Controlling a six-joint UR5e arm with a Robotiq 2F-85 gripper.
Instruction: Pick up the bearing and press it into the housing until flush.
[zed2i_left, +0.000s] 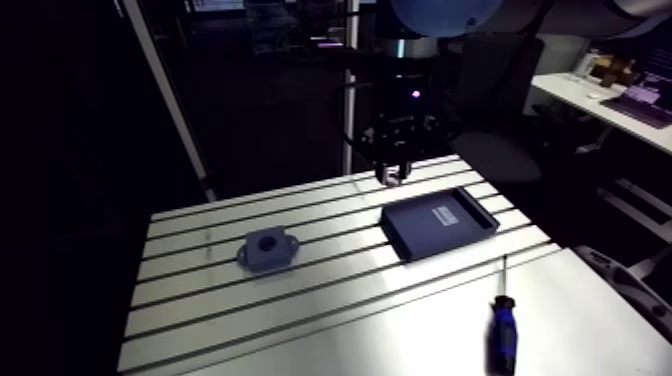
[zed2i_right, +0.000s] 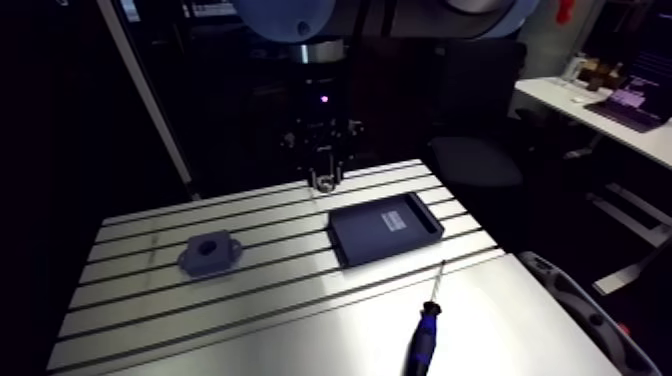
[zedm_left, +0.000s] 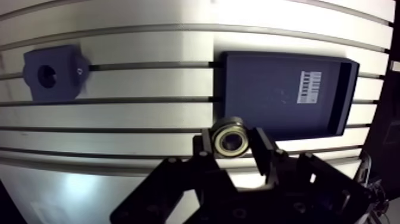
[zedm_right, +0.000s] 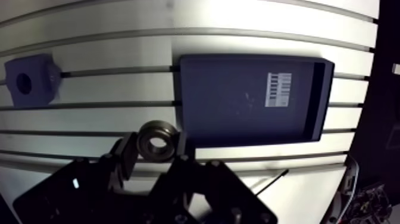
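Slotted table (zed2i_left: 300, 310), dark tray (zed2i_left: 440, 222) flat on it. Gripper (zedm_left: 233, 143) hangs above the table, clamped on the bearing. Arm view: screwdriver (zed2i_left: 499, 330) at 5 o'clock of tray, housing (zed2i_left: 268, 248) at 8 o'clock. Bearing (zedm_left: 229, 138) sits between the fingers.

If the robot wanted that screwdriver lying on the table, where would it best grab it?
Probably by the blue-and-black handle of the screwdriver, coming straight down from above and closing across its width. It lies flat on the table, so its underside is out of reach, and the handle is thicker than the thin shaft. The gripper would first have to put down the bearing it holds.
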